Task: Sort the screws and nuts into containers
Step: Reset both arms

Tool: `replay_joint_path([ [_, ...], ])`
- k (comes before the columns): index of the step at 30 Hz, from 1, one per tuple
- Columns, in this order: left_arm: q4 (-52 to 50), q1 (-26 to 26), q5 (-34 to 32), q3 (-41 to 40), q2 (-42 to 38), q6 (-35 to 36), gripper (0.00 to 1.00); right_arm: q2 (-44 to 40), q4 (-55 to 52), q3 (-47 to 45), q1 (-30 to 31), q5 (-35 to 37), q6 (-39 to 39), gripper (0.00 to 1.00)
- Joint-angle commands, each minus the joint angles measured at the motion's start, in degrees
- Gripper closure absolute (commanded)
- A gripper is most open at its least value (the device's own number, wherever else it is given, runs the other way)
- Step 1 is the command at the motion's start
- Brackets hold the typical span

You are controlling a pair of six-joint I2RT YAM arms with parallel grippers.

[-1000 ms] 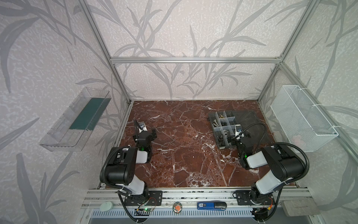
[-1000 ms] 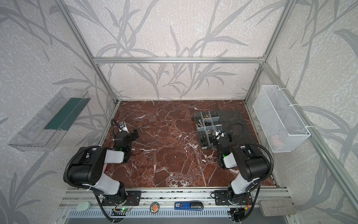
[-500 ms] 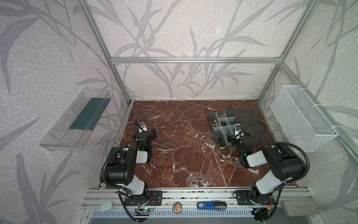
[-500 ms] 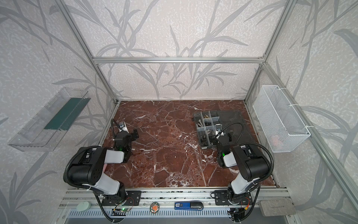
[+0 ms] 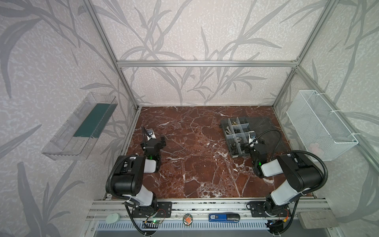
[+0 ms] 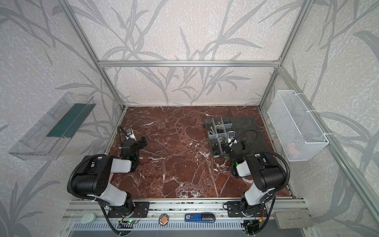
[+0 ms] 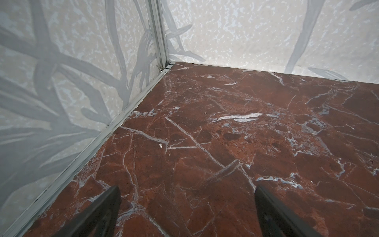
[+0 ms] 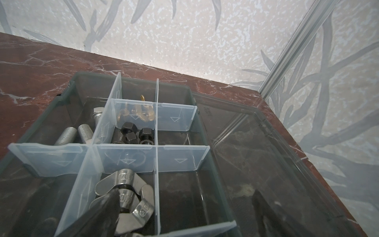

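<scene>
While hovering above the organizer box [image 8: 90, 86] at right, holding the right gripper [image 8: 185, 192] spread wide, gripping nothing. Holding the left gripper [image 7: 186, 187] spread too, empty, over the table [image 7: 225, 143] at left. Finding bolts [image 8: 67, 137], black nuts [image 8: 131, 133], brass wing nuts [image 8: 139, 111] and silver wing nuts [image 8: 127, 182] lying in separate compartments.

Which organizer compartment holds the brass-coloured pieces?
The middle row's far-end compartment, with brass wing nuts. Next to it lie black hex nuts, then silver wing nuts; silver bolts sit alongside.
</scene>
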Motion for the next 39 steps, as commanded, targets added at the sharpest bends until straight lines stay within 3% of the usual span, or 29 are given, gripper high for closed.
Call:
replay_joint_path([
  [1, 1.59, -0.27, -0.06, 0.02, 0.37, 0.87, 0.01, -0.77, 0.42, 0.6, -0.19, 0.11, 0.36, 0.01],
  [6, 2.31, -0.32, 2.5, -0.42, -0.07, 2.23, 0.0, -1.02, 4.29, -1.46, -0.18, -0.93, -0.11, 0.01],
  [11, 0.21, -1.55, 2.01, -4.16, -9.32, 2.55, 0.01, -4.64, 4.91, -3.58, -0.18, -3.56, -0.82, 0.01],
  [15, -3.51, -1.45, 4.16, -1.71, -6.7, 3.35, 0.01, -4.72, 2.34, -2.7, -0.18, -3.63, -0.68, 0.01],
  [19, 15.18, -1.42, -3.1, -5.2, 2.45, 2.24, 0.01, 0.67, 8.2, -2.47, 0.24, 1.25, -0.15, 0.01],
  [21, 8.83, -1.12, -3.21, -5.02, -0.99, -0.15, 0.01, -0.19, 5.03, -1.76, -0.01, 1.07, 0.49, 0.01],
  [27, -0.82, -0.76, -0.91, 0.1, -0.85, 0.41, 0.01, -0.09, 4.23, -0.94, 0.48, 1.65, -0.32, 0.01],
  [29, 2.99, -0.74, -0.82, -0.43, 0.74, 1.48, 0.01, 0.01, 4.41, -0.98, 0.52, 1.76, -0.31, 0.01],
  [39, 1.45, -0.7, 0.05, -0.01, 0.36, 1.4, 0.01, -0.92, -0.94, 1.1, -0.29, 0.15, 0.58, 0.01],
])
